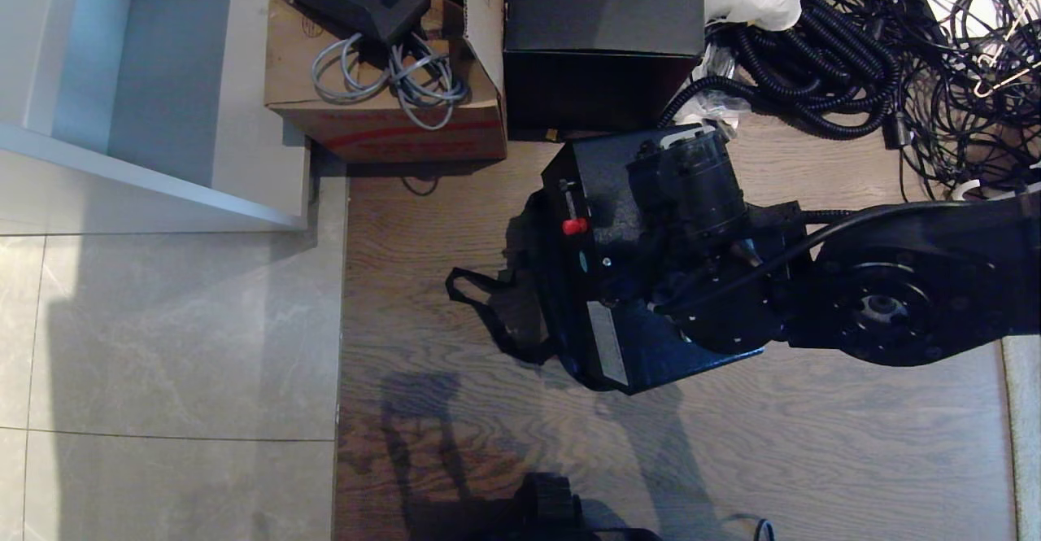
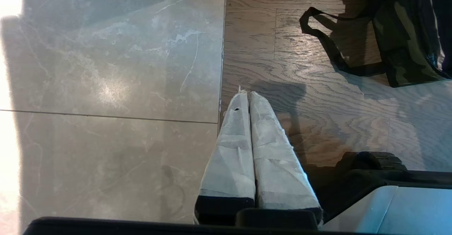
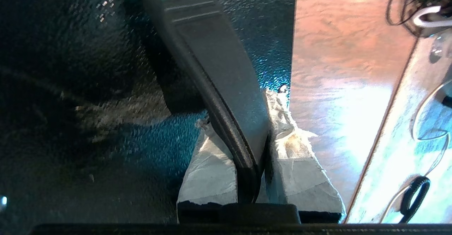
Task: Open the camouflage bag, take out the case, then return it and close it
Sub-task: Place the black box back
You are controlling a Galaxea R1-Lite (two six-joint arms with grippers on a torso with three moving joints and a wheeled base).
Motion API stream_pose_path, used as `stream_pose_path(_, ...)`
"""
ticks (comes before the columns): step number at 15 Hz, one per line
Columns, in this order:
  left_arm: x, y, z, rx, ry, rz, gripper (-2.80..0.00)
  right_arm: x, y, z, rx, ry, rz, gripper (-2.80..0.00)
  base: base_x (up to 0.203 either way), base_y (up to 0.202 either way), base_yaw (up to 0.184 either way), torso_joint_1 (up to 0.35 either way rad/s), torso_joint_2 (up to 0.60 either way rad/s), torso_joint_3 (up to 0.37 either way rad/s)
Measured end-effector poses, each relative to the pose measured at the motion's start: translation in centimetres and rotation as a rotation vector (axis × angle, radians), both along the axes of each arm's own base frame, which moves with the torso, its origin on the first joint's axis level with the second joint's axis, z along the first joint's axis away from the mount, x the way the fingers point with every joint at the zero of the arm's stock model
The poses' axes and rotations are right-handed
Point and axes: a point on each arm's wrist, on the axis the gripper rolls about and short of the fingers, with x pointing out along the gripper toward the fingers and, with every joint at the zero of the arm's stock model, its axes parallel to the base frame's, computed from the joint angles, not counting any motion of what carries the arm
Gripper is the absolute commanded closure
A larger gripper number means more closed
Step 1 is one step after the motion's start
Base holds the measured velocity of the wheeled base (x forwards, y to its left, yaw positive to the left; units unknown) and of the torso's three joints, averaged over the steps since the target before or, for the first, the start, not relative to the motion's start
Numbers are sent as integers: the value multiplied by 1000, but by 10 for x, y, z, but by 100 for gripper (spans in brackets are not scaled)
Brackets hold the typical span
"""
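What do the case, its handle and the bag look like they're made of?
The case: hard shell with a black, speckled, pebbled finish, likely textured metal or plastic. Its handle: smooth matte black with ridges, probably moulded plastic or rubber, pinched by the right gripper. The camouflage bag: soft woven fabric, sagging and creased.

Wood floor (image 1: 455,443), camouflage bag (image 2: 406,44), cardboard box (image 1: 382,110), black box (image 1: 602,45), cables (image 1: 895,61)

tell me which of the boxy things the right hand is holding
The black speckled case: the right hand grips its top handle. The cardboard box and black cube box sit untouched behind.
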Motion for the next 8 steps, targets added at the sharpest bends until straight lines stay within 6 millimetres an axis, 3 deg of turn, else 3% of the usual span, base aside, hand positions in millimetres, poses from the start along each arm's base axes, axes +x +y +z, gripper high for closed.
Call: stream_pose_path(8, 0, 0, 0, 0, 0, 0, 0, 3, 2, -10, -37, 28, 3, 0, 0, 0, 0, 0, 0, 0)
